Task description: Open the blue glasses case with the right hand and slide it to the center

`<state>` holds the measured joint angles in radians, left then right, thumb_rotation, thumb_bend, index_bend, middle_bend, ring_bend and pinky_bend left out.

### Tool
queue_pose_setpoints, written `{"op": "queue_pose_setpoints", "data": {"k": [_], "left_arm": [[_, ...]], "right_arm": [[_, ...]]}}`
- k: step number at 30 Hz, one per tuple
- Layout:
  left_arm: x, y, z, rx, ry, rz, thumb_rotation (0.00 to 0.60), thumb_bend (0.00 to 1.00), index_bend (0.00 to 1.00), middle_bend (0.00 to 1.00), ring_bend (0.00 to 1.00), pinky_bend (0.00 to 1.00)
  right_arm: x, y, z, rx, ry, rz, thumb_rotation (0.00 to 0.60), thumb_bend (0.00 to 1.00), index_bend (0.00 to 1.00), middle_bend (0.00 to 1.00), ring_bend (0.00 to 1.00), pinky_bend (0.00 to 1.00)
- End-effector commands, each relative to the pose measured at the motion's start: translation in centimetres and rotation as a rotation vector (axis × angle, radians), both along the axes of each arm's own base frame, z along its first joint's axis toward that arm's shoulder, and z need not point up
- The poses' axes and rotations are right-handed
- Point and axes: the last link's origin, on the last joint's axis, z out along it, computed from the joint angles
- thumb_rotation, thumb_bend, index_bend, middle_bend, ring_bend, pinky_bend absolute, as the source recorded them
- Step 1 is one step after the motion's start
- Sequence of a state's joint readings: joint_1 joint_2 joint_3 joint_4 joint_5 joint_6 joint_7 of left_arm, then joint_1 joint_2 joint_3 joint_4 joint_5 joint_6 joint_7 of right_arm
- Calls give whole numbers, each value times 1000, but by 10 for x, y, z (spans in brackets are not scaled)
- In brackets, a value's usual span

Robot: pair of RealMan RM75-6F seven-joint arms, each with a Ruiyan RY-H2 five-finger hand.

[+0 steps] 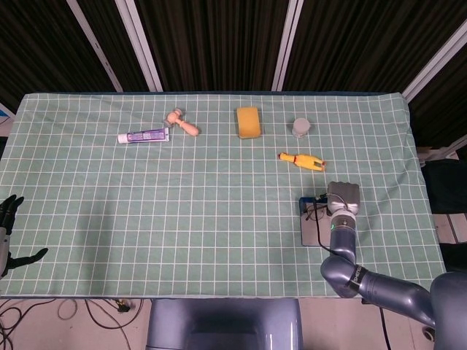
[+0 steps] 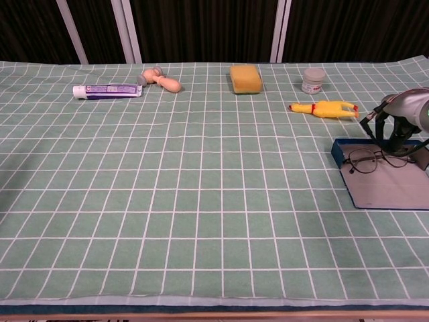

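Case work: the blue glasses case (image 2: pixel 385 180) lies open at your right bench edge; right hand (image 2: pixel 395 129) sits over it, grip unclear. Push low, steadily toward center.

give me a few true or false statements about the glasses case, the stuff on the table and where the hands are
1. The blue glasses case lies open with glasses in it. True.
2. The case sits at the table's center. False: it is near the right edge.
3. The rubber chicken lies inside the case. False: it lies on the cloth beyond it.
4. The left hand holds the toothpaste tube. False: it hangs off the left edge, holding nothing; the tube lies far off at the back.
5. The right hand is over the case's far end. True.
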<state>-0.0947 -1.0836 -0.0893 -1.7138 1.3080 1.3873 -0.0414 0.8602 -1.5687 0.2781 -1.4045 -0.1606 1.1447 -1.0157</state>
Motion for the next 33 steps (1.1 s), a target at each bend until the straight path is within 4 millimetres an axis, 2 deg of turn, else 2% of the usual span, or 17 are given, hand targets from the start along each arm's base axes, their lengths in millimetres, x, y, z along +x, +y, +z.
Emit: {"op": "queue_pose_setpoints", "data": {"k": [1,16,33], "left_arm": [[0,0,0,-1,4,-2,600,0,0,0,0,0],[1,0,-1,-6,-1,-5,600,0,0,0,0,0],[1,0,1,-9,-28,-9,600,0,0,0,0,0]], "right_arm": [[1,1,-1,3,-3,4,600,503,491,936,1000,1000],[21,7,-11,7,-79,46,600,507,514,936,1000,1000],[78,13,-48,37,-171,145,600,507,533,935,1000,1000]]}}
